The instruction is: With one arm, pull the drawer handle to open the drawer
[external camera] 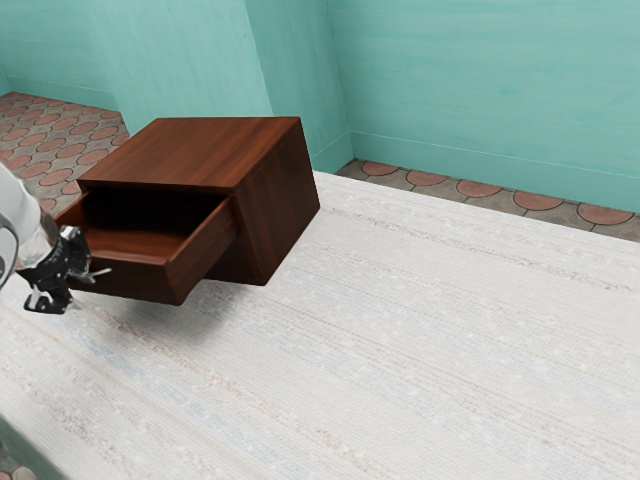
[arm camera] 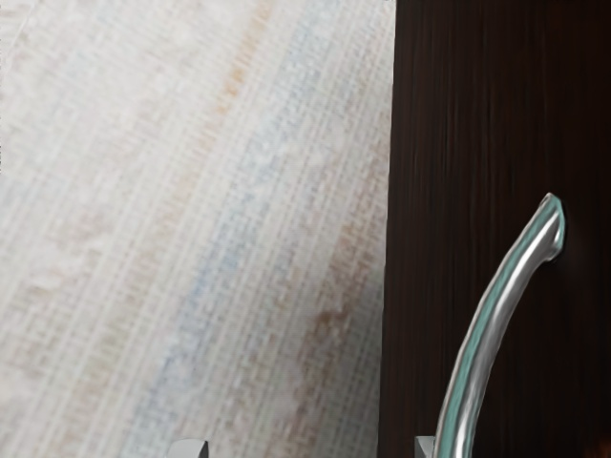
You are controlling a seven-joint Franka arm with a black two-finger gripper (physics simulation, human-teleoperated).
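A dark wooden cabinet stands on the pale woven tabletop. Its drawer is pulled partway out toward the exterior view's lower left, and the inside is in shadow. My black gripper is at the drawer's front, by the small silver handle. In the wrist view the curved silver handle runs over the dark drawer front. Two grey fingertips stand far apart, and the handle lies right beside one of them, not clamped between the two. The gripper is open.
The cabinet sits at the table's far left corner area. Teal walls and a red tiled floor lie behind. The tabletop stretches wide toward the exterior view's right and front.
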